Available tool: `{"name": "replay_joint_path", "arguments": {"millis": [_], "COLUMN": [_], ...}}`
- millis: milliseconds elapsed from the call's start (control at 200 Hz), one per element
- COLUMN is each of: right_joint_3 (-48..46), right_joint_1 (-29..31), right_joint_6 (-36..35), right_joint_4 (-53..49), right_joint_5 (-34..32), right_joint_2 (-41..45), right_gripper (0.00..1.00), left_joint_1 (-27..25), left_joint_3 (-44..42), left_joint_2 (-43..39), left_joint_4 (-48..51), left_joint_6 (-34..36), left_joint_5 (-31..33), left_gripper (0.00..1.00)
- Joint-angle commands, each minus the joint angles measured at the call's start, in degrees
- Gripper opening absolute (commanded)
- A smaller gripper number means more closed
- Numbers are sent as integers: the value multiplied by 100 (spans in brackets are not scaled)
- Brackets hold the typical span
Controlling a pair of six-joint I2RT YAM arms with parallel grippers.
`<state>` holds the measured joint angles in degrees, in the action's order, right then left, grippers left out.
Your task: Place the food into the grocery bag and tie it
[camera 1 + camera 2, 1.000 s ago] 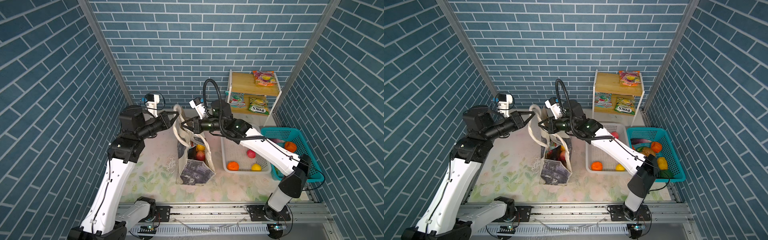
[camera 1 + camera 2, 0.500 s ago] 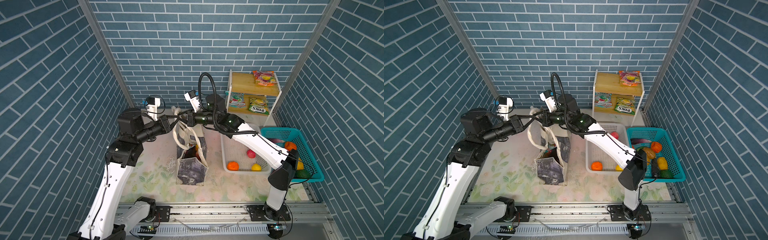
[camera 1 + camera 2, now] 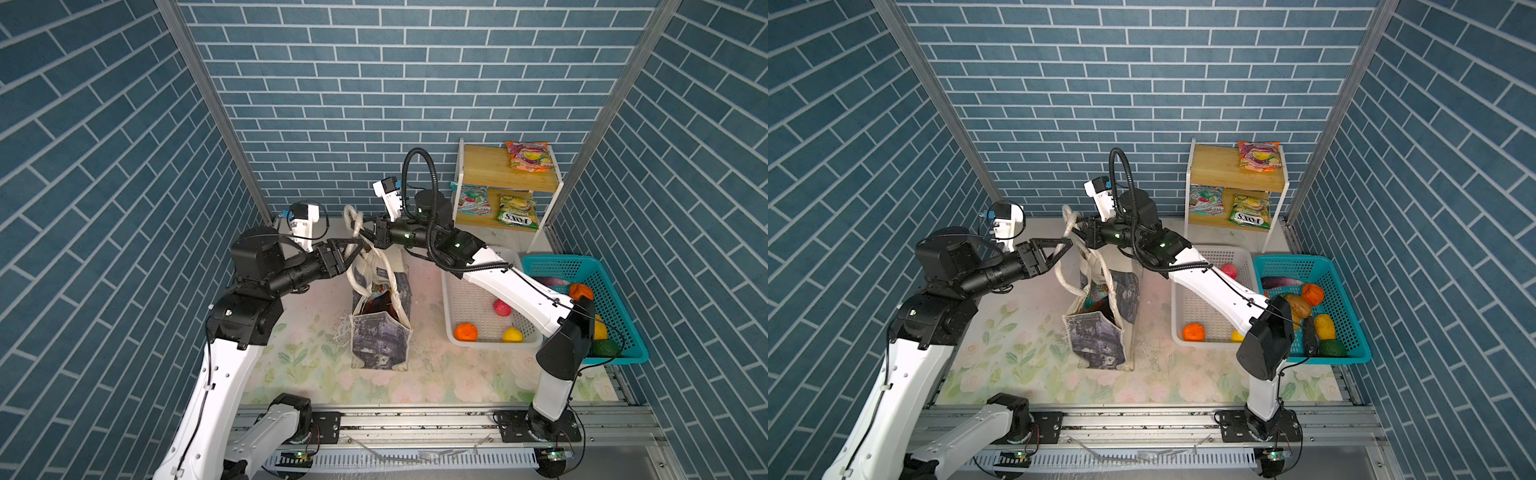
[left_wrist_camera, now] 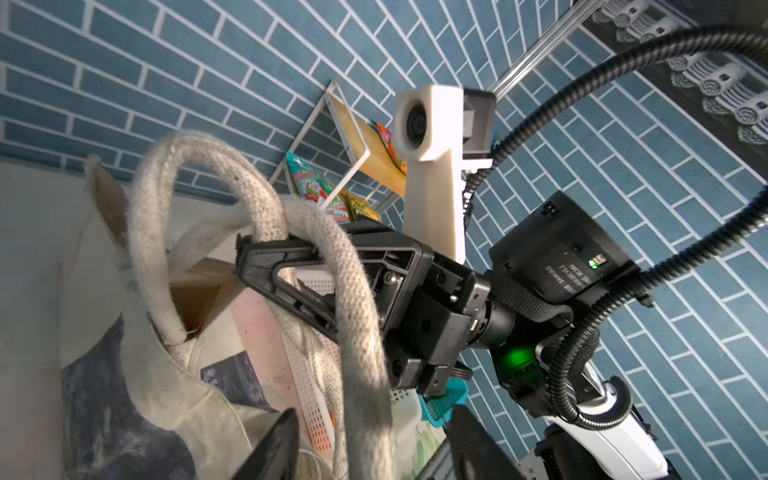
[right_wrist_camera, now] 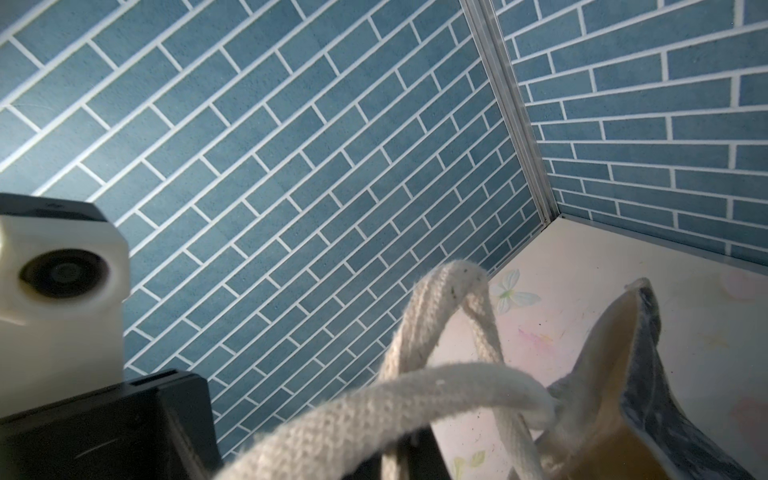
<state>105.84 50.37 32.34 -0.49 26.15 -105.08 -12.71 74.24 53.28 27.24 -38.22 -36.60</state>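
Observation:
The cream grocery bag [image 3: 380, 340] [image 3: 1096, 340] stands upright on the floral mat with food inside; a red fruit [image 3: 376, 293] shows through its mouth. Its strap handles [image 4: 357, 316] are pulled up and crossed above the bag. My right gripper [image 3: 365, 235] [image 3: 1079, 228] is shut on one strap [image 5: 374, 411], also pinched at its tip in the left wrist view. My left gripper [image 3: 355, 249] [image 4: 374, 415] is open, its fingers spread with a strap running loose between them. An orange [image 3: 465, 331], a yellow fruit [image 3: 512, 334] and a red fruit [image 3: 501, 307] lie in the white basket.
The white perforated basket [image 3: 457, 291] stands right of the bag, under my right arm. A teal basket [image 3: 615, 291] with several fruits stands further right. A wooden shelf [image 3: 490, 166] at the back right holds snack packets [image 3: 528, 156]. Brick walls close three sides.
My left gripper has opened and let go of the strap it held. The right gripper stayed over the bag, still shut on its strap, and the handles now cross.

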Motion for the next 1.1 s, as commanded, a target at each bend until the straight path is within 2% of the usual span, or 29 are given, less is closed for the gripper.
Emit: {"name": "replay_joint_path", "arguments": {"millis": [0, 80, 130, 205, 270, 380, 525, 585, 695, 865, 1095], "right_joint_3": [-63, -144, -177, -237, -280, -373, -473, -484, -476, -474, -482], "right_joint_1": [-29, -44, -48, -49, -51, -54, -48, -39, -22, 30, 97], "right_joint_6": [71, 71, 71, 71, 71, 71, 53, 70, 83, 29, -139], "right_joint_4": [598, 632, 653, 659, 650, 664, 626, 592, 494, 313, -1], "right_joint_5": [-103, -93, -77, -50, -15, 71, 226, 320, 473, 600, 724], "right_joint_2": [342, 389, 417, 444, 462, 497, 489, 463, 409, 350, 295], "right_gripper": [0, 0, 0, 0, 0, 0, 0, 0, 0, 0, 0], "left_joint_1": [47, 123, 199, 447, 796, 1136, 1139, 1131, 1113, 993, 697], "left_joint_3": [-166, -270, -336, -470, -677, -1130, -1533, -1653, -1906, -2027, -2045], "left_joint_2": [-366, -591, -717, -838, -859, -741, -430, -306, -120, -62, 119], "left_joint_4": [-213, -333, -369, -437, -704, -1535, -2680, -3047, -3755, -4097, -4242], "left_joint_6": [12, -70, -182, -554, -1050, -1861, -2701, -2914, -3344, -3508, -3500], "left_joint_5": [464, 663, 841, 979, 800, 384, 122, 86, -12, 29, 74], "left_gripper": [71, 77, 77, 66, 58, 55, 53, 48, 48, 56, 56]}}
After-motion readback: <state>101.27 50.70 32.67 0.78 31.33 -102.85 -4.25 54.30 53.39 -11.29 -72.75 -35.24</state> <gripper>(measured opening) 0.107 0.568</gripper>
